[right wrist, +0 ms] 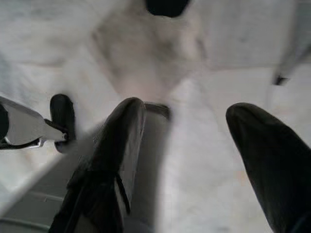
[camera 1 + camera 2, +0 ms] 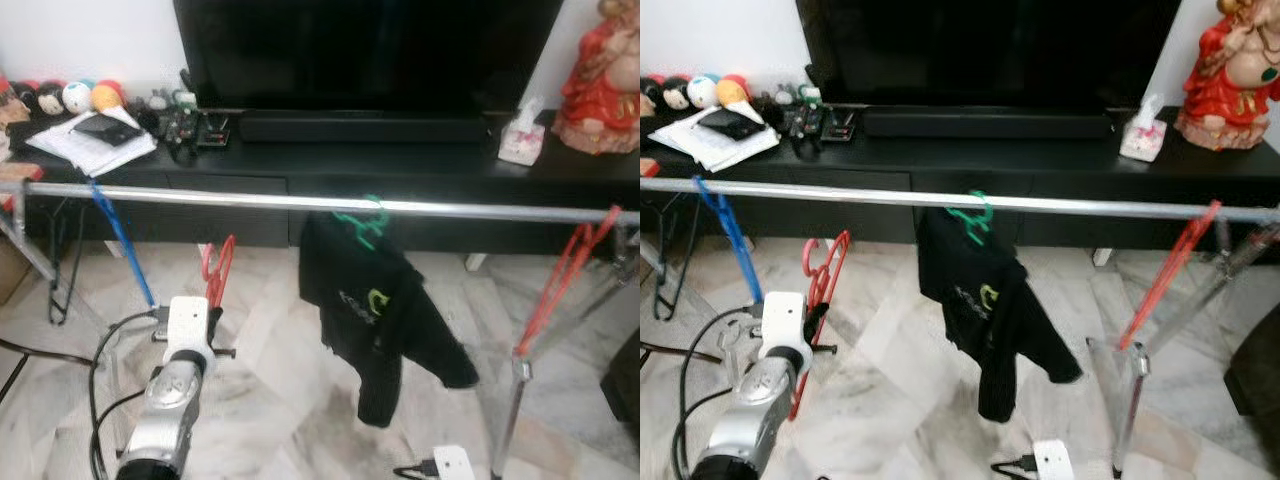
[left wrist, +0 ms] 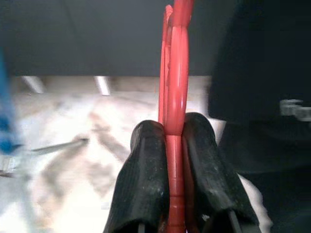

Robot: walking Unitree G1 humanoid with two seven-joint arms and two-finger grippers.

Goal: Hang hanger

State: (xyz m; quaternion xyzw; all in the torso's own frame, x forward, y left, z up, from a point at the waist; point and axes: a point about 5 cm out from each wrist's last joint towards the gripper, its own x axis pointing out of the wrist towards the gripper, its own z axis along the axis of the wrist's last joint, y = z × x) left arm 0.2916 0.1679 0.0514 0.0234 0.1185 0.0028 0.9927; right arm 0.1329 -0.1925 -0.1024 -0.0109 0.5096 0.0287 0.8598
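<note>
Your clothes rail (image 2: 250, 201) spans the scene at mid-height, with a black garment (image 2: 375, 320) on a green hanger (image 2: 362, 222) at its centre and a free stretch toward ten o'clock beside the blue hanger (image 2: 120, 240). Your left pincer (image 3: 176, 141) is clamped on the red hanger (image 2: 217, 270), held upright below the rail at about eight o'clock. It looks like light, stiff, slick plastic, so keep pinching the flat shank under the hook; your right pincer (image 1: 187, 145) hangs spread wide over the floor.
</note>
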